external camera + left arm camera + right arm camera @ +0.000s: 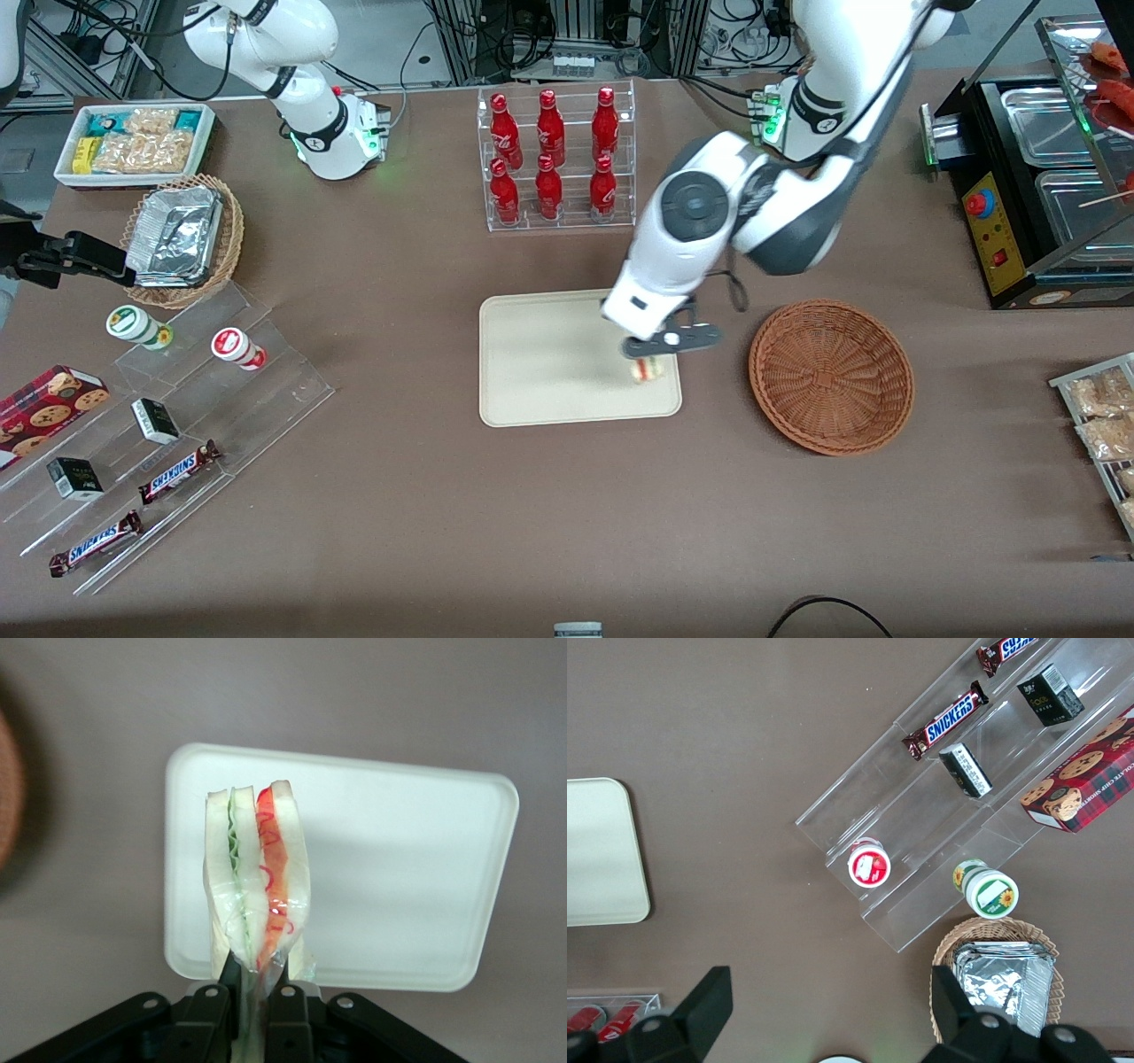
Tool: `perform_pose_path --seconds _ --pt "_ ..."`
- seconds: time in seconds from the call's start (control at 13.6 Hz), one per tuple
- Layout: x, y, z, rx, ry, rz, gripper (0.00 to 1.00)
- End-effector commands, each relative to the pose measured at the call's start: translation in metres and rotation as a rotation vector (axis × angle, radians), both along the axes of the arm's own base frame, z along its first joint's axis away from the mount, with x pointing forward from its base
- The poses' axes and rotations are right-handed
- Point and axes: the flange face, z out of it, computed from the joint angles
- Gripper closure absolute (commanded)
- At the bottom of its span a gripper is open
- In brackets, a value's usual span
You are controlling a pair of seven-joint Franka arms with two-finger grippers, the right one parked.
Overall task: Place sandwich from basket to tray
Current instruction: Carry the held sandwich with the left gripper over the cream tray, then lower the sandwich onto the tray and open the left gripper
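1. Fingers of the gripper are clamping the sandwich by one narrow end, so it is hanging upright above the tray, over the corner nearest the basket and well clear of it.
2. Only a thin edge of bread and wrap is sitting between the fingers, so the wedge could be slipping out or twisting if the arm jolts.
3. Being over the tray's corner, not its middle, the sandwich risks landing on the rim or tipping onto the counter if it is let go here.
4. Dropped from this height, it would probably be toppling flat or bouncing; lowering first looks safer.
5. Clear wrap is bunching at the fingers and could be clinging to a pad as they part, dragging the wedge sideways.
6. From the front, the arm is covering most of the gripper and part of the tray, and only the sandwich's lower tip is showing.
7. How high the sandwich is hanging above the tray is hard to judge from either view.
8. At the wrist, the basket is showing only as a blurred, cut-off reddish edge.
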Motion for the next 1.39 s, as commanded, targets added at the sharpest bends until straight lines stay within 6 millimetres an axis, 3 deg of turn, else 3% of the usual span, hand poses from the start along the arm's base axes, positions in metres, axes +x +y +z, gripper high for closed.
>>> perform_pose_path --seconds 0.0,0.44,1.32 --pt "0.000 -0.030 -0.021 -0.006 0.009 -0.026 1.00" --pt "-0.020 -0.068 -0.086 0.020 0.010 -0.093 1.00" --pt "-0.025 -0.080 -0.148 -0.014 0.015 -0.100 1.00"
